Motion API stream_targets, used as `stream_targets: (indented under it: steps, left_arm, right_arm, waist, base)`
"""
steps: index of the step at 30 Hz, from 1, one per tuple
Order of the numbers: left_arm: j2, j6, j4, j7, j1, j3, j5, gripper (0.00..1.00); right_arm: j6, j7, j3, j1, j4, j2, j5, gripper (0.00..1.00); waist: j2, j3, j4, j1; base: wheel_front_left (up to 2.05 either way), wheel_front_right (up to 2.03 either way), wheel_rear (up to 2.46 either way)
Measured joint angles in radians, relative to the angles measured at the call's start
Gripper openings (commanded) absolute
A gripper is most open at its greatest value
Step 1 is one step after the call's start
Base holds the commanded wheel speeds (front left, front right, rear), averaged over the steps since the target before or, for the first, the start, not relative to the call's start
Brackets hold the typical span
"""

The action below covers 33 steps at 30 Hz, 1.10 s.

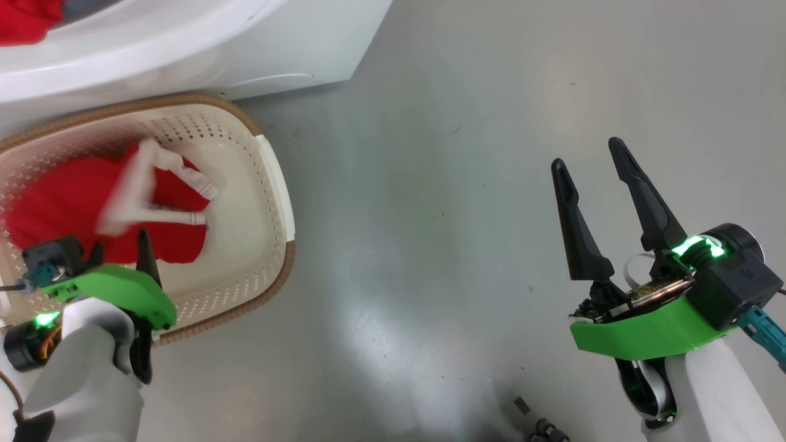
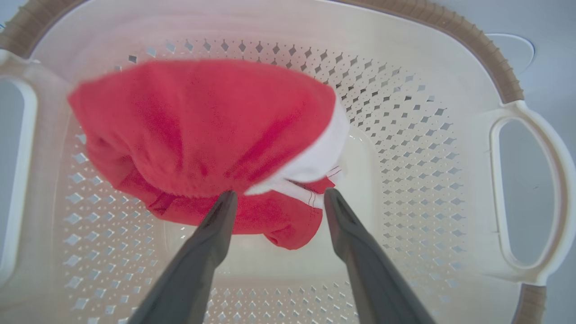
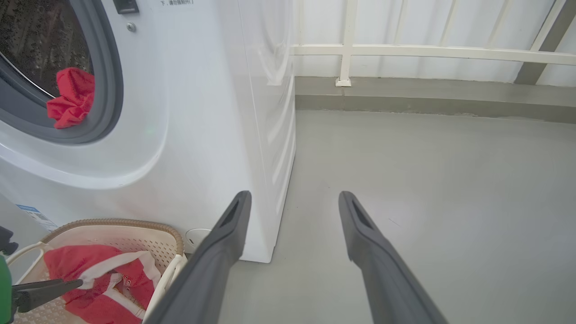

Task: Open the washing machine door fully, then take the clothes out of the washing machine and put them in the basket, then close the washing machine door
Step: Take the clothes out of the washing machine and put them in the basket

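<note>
My left gripper (image 1: 120,255) hangs open over the cream basket (image 1: 279,202), its fingers (image 2: 216,234) spread apart just above a red garment with white trim (image 2: 202,130). That garment looks blurred and lies loose in the basket (image 2: 450,22), with no finger touching it. More red clothes (image 3: 72,96) sit at the lip of the washing machine (image 3: 193,112) drum, also seen as red clothes (image 1: 24,21) in the head view's top left corner. My right gripper (image 1: 592,166) stands open and empty over the bare floor, far to the right. The washing machine door is out of view.
The basket (image 3: 112,222) stands on the grey floor right against the machine's front (image 1: 184,55). Open floor (image 1: 430,215) stretches to the right of it. A white railing (image 3: 405,49) and a low kerb run along the far side.
</note>
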Motion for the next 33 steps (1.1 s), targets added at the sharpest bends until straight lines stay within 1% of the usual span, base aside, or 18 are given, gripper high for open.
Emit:
stream_targets:
  steps: [5, 11, 16, 19, 27, 33]
  left_arm:
    - [0.000, 0.000, -0.043, 0.000, 0.001, 0.000, 0.005, 1.00]
    - [-0.002, 0.000, -0.129, 0.000, 0.020, 0.002, 0.026, 1.00]
    - [-0.006, 0.002, -0.212, 0.000, 0.074, 0.005, 0.060, 1.00]
    - [-0.009, 0.011, -0.267, 0.000, 0.108, 0.007, 0.076, 1.00]
    - [-0.035, 0.028, -0.400, 0.000, 0.195, 0.018, 0.105, 1.00]
    - [-0.047, 0.035, -0.488, 0.000, 0.255, 0.020, 0.107, 1.00]
  right_arm:
    - [0.000, 0.000, 0.000, 0.000, 0.003, 0.000, 0.000, 1.00]
    - [0.000, 0.000, -0.002, 0.002, 0.006, 0.000, 0.002, 1.00]
    - [0.000, 0.000, -0.007, 0.004, 0.008, 0.000, 0.002, 1.00]
    - [0.000, 0.000, -0.016, 0.004, 0.009, -0.001, 0.002, 1.00]
    - [0.000, 0.000, -0.021, 0.034, 0.014, -0.001, -0.001, 1.00]
    - [0.000, 0.000, -0.026, 0.047, 0.022, -0.001, -0.012, 1.00]
  waist:
    - [0.0000, -0.013, 0.002, 0.0000]
    - [0.0000, -0.036, 0.010, 0.0000]
    - [0.0000, -0.062, 0.018, 0.0000]
    - [0.0000, -0.079, 0.023, 0.0000]
    - [0.0000, -0.137, 0.038, 0.0000]
    - [0.0000, -0.190, 0.048, 0.0000]
  base:
    - [0.00, 0.00, 0.00]
    - [0.00, 0.00, 0.00]
    - [0.00, 0.00, 0.00]
    - [0.00, 0.00, 0.00]
    - [0.00, 0.00, 0.00]
    - [0.00, 0.00, 0.00]
